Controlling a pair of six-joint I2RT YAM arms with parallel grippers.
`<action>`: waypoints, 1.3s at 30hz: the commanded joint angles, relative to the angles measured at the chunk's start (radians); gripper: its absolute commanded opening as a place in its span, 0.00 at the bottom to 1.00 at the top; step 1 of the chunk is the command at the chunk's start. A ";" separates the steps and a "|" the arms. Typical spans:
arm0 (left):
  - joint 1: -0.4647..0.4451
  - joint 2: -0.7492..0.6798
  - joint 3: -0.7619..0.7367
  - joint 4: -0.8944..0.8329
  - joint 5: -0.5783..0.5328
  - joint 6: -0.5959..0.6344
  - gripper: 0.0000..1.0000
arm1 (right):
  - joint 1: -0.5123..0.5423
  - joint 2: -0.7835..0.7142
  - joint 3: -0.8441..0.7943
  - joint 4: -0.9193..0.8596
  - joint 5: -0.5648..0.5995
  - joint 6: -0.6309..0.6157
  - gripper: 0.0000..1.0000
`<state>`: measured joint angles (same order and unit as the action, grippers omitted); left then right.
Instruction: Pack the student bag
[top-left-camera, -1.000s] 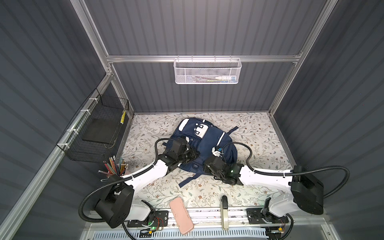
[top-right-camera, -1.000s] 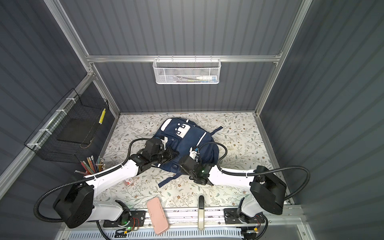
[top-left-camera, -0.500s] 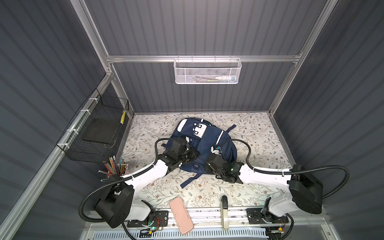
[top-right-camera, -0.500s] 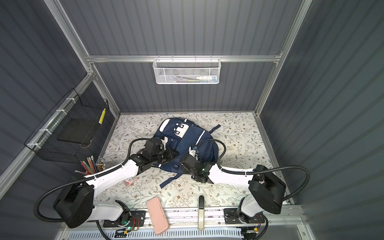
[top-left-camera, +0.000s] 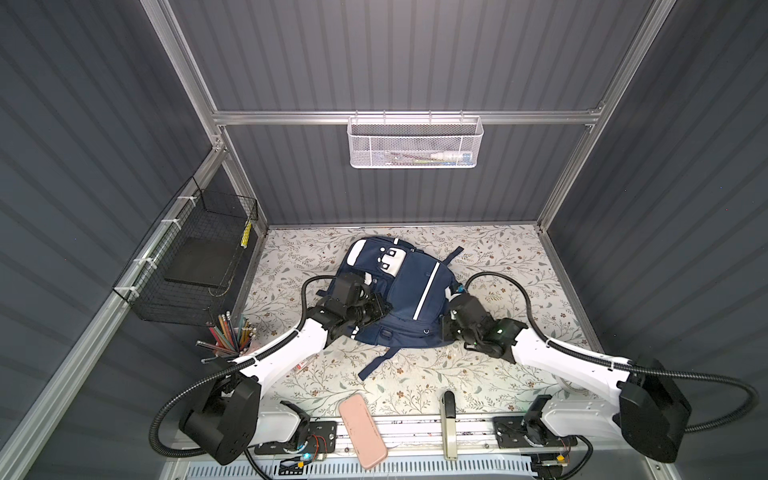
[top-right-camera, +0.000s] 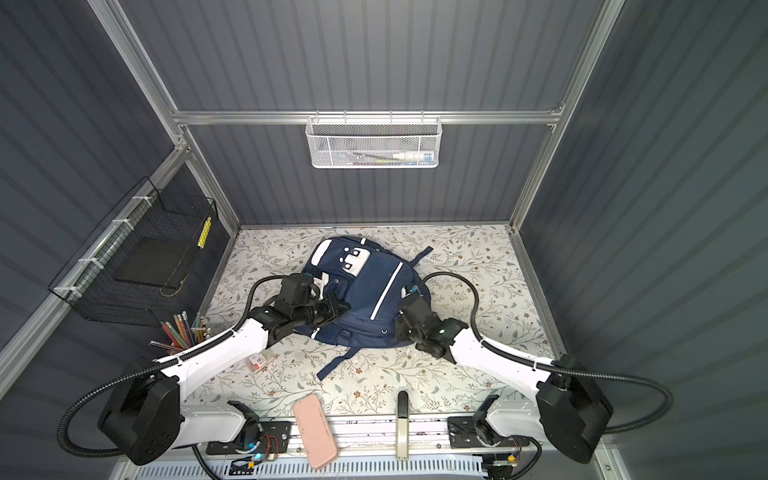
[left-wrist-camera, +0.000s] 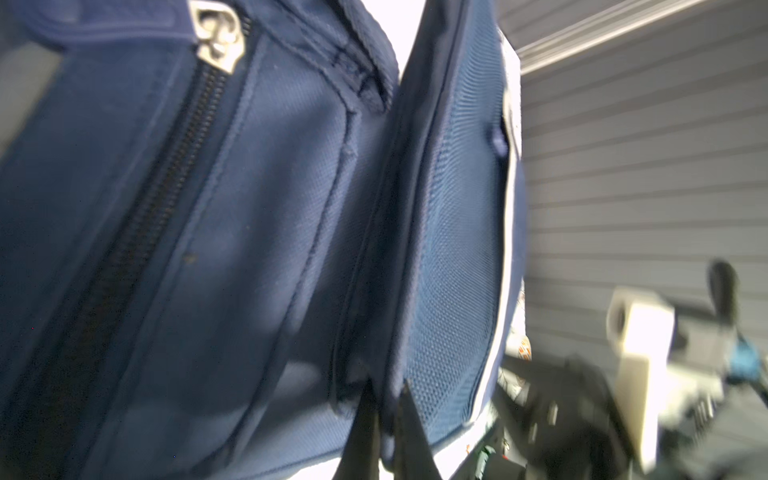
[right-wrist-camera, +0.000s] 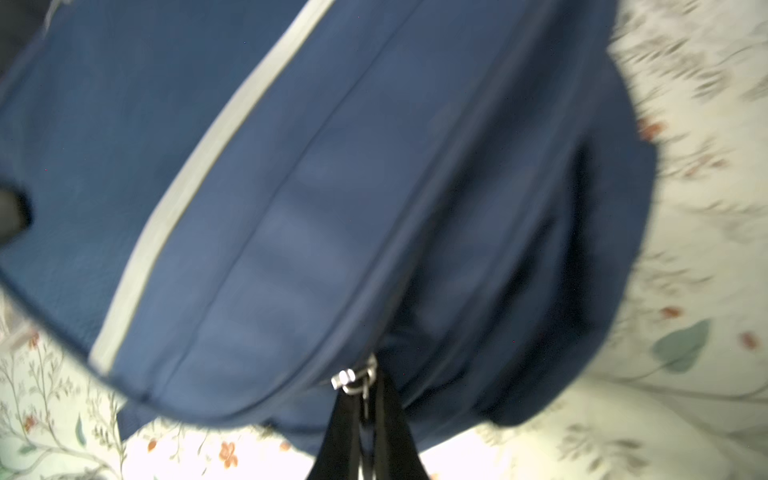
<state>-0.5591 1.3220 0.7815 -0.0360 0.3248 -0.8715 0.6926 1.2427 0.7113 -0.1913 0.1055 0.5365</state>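
Your student bag (top-left-camera: 409, 291) lies flat on the floral counter (top-left-camera: 511, 257) in both top views. Only the wrist views show the grips: your left hand (left-wrist-camera: 384, 419) is pressed together on a fold of the bag, and your right hand (right-wrist-camera: 363, 415) pinches a silver zipper pull (right-wrist-camera: 351, 379).

A robotics lab test booth: grey ribbed wall panels (top-left-camera: 374, 54) on an aluminium frame (top-left-camera: 399, 117), white robot arms (top-left-camera: 286, 353) bolted to a mounting rail (top-left-camera: 415, 428) fronting a floral-covered tabletop (top-left-camera: 498, 257).
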 joint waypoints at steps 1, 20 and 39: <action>0.041 -0.015 -0.015 -0.053 -0.018 0.061 0.00 | -0.136 0.002 0.006 -0.096 0.073 -0.135 0.00; 0.232 0.175 0.142 -0.045 0.051 0.137 0.61 | 0.224 0.141 0.149 -0.101 0.007 -0.095 0.00; 0.099 -0.192 -0.246 0.143 -0.044 -0.209 0.83 | 0.335 0.496 0.515 0.022 -0.077 0.018 0.00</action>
<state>-0.4248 1.1179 0.5049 0.0349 0.3233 -1.0435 1.0023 1.7336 1.2030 -0.2096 0.0505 0.5461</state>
